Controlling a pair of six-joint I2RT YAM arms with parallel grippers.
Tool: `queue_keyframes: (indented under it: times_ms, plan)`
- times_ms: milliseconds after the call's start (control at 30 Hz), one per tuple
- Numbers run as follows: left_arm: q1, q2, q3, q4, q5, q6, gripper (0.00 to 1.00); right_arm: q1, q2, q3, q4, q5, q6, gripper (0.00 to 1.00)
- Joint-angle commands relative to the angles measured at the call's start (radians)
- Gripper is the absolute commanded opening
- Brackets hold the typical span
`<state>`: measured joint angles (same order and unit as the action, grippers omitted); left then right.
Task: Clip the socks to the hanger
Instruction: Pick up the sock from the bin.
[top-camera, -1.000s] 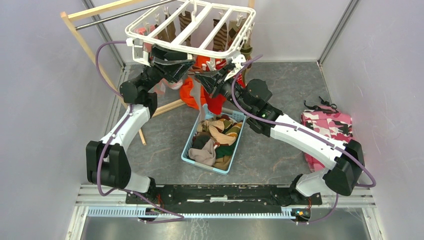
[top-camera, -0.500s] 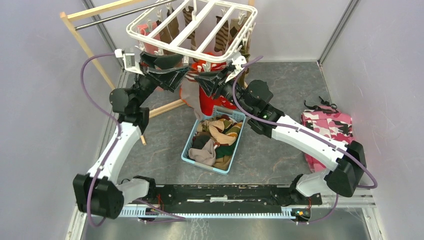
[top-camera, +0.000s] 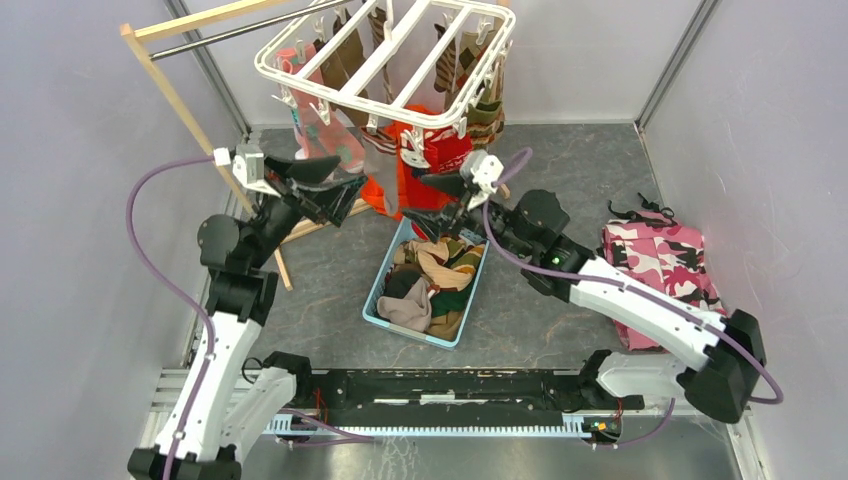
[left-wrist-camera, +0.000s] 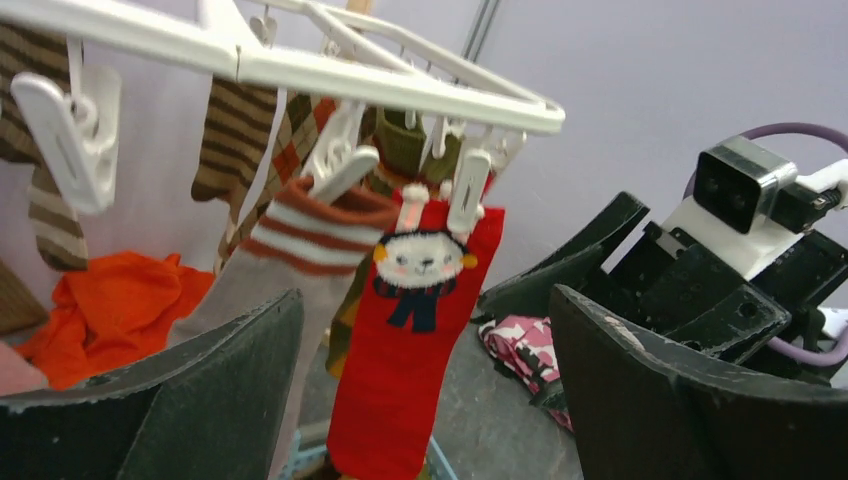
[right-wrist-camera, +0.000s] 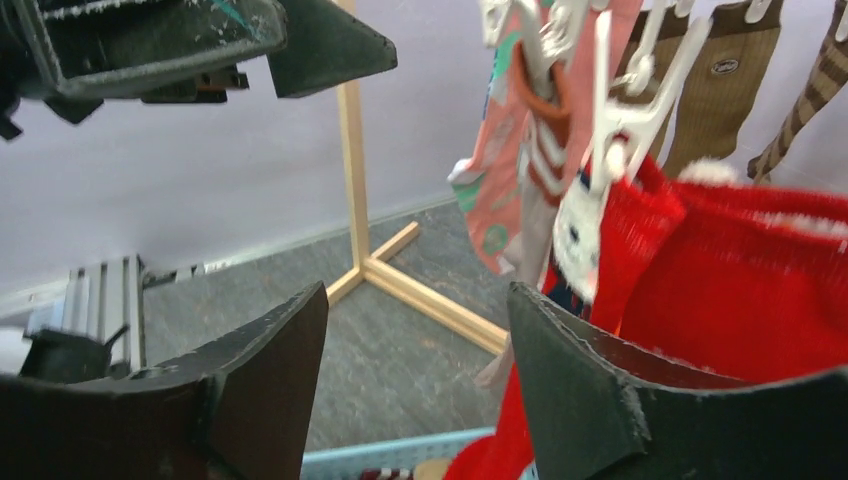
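The white hanger (top-camera: 350, 98) hangs from the wooden rail stand with several socks clipped round it. A beige sock with reddish-brown cuff stripes (left-wrist-camera: 300, 250) hangs from a clip (left-wrist-camera: 340, 165) on the near edge, beside a red sock with a bear face (left-wrist-camera: 415, 330). The right wrist view shows its striped cuff (right-wrist-camera: 545, 135) too. My left gripper (top-camera: 348, 172) is open and empty, below and left of that sock, clear of it. My right gripper (top-camera: 415, 196) faces it from the right, open and empty. More socks (top-camera: 430, 275) lie in the basket.
A light-blue basket (top-camera: 375, 300) sits on the floor between the arms. The wooden rail stand (top-camera: 170, 90) is at the back left, and its foot (right-wrist-camera: 430, 300) crosses the floor. An orange garment (left-wrist-camera: 110, 305) lies under the hanger. A pink camouflage garment (top-camera: 665, 260) lies at the right.
Both grippers opened and drew back and down from the hanger's near edge, the left arm swinging left. The beige striped sock stays hanging from its clip; the frame's near edge dipped.
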<state>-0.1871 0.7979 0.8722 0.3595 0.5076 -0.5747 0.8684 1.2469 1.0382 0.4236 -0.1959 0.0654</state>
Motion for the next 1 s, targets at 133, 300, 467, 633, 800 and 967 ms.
queue_keyframes:
  times_ms: [133, 300, 467, 633, 800, 967]
  plan:
    - [0.000, -0.208, -0.176, -0.203, 0.013, 0.097, 1.00, -0.002, -0.198, -0.184, -0.057, -0.079, -0.157, 0.78]
    - [0.000, -0.285, -0.327, -0.233, 0.046, 0.074, 1.00, -0.002, -0.262, -0.320, -0.063, -0.128, -0.152, 0.79]
    - [0.000, -0.272, -0.421, -0.254, 0.075, -0.006, 1.00, -0.002, -0.253, -0.447, -0.053, -0.191, -0.112, 0.79]
    - [0.000, -0.271, -0.479, -0.255, 0.068, -0.039, 0.97, 0.000, -0.179, -0.501, -0.044, -0.153, -0.052, 0.75]
    - [0.000, -0.274, -0.549, -0.213, 0.014, -0.081, 0.89, 0.029, -0.042, -0.471, -0.003, -0.063, 0.097, 0.67]
    - [0.000, -0.263, -0.574, -0.212, 0.006, -0.102, 0.86, 0.047, 0.082, -0.406, -0.037, 0.070, 0.230, 0.60]
